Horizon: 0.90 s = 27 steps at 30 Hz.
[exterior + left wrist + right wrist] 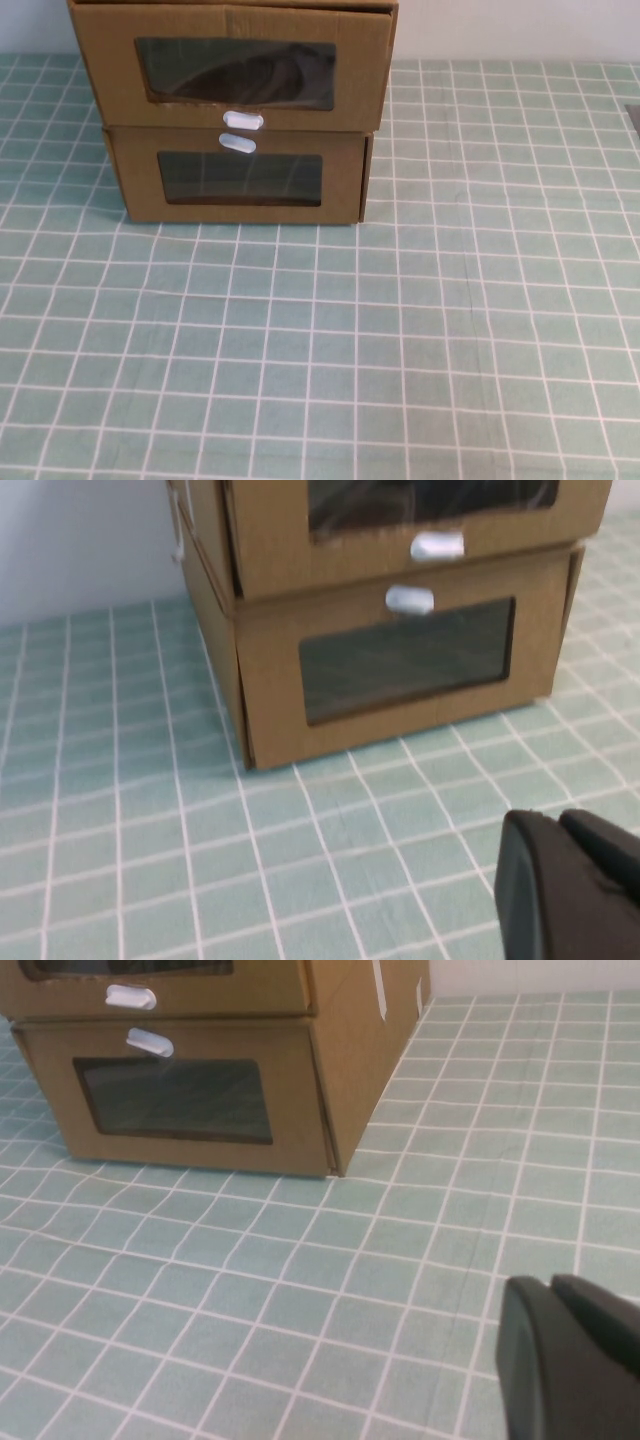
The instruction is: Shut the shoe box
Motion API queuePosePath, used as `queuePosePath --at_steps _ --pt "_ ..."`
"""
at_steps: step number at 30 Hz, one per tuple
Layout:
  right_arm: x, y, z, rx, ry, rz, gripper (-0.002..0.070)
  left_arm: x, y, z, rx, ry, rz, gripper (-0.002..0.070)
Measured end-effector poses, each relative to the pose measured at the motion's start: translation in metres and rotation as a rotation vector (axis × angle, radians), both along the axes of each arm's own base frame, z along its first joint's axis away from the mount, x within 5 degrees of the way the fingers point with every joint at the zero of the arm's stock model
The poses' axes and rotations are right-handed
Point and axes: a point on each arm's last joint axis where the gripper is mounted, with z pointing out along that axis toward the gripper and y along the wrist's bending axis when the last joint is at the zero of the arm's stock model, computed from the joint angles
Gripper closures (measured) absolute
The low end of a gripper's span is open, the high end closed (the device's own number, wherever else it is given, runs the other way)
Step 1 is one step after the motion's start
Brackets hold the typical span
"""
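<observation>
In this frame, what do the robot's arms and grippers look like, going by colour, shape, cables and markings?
Little shows. The left gripper appears only in the left wrist view, as a matte black, rounded block split by a narrow seam. The right gripper looks the same in the right wrist view: black, smooth, rounded corners. No cables, labels or markings are visible on either. The high view shows neither arm, only the stacked cardboard boxes.

The shoe box (235, 70) at upper left and the lower box (240, 178) beneath it are matt brown cardboard with glossy clear windows and smooth white plastic tabs. The bench (400, 350) wears a matt, faintly creased green checked cloth.
</observation>
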Motion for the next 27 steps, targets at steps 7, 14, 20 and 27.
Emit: queuePosePath --at_steps 7,14,20,27 --pt "0.0 0.0 0.0 0.0 0.0 0.0 0.069 -0.013 0.005 -0.025 -0.006 -0.098 0.025 0.068" --pt "0.0 0.0 0.0 0.0 0.0 0.0 0.069 -0.014 0.011 -0.079 -0.108 -0.127 0.115 0.068" --pt "0.0 0.0 0.0 0.0 0.0 0.0 0.069 -0.01 0.013 -0.104 -0.15 -0.07 0.155 0.068" --pt "0.0 0.0 0.0 0.0 0.0 0.0 0.069 -0.013 0.011 -0.115 -0.097 0.03 0.099 0.068"
